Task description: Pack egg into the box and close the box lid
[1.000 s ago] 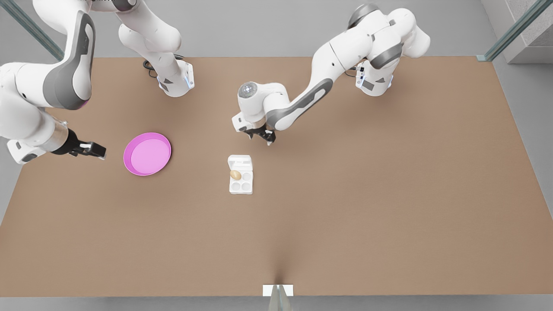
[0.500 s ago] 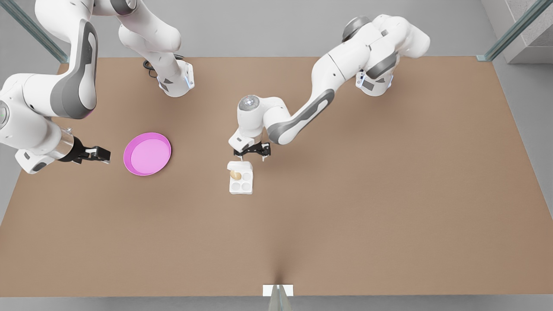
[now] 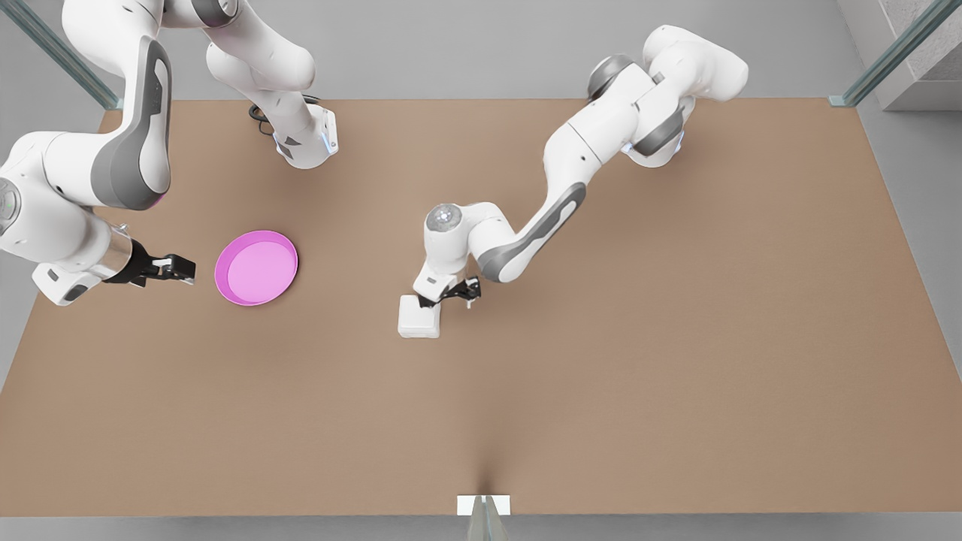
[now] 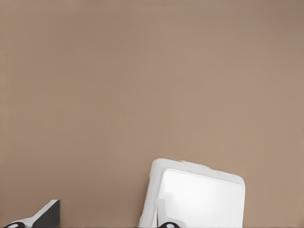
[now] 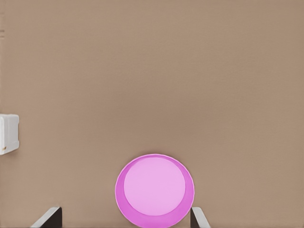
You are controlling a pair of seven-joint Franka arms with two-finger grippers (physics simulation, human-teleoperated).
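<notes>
spanning most of the front view, a brown desk (image 3: 676,338). reaching from the upper right down to the frame's middle, the left arm, its left gripper (image 3: 451,294) hanging at the upper right edge of the box (image 3: 418,323), fingers spread apart and holding nothing, one fingertip (image 4: 47,216) showing dark at the lower left of the left wrist view. waiting at the far left of the front view, the right arm, its right gripper (image 3: 174,268) pointing toward the pink plate (image 3: 256,267) just beside it, fingers parted wide and gripping nothing. lying left of centre, that round pink plate, well apart from the box. sitting at the frame's middle, the small white box, the box lid (image 3: 418,315) lying flat over it, shut, covering the cups. hiding whatever sits inside, so not telling where the egg is.
</notes>
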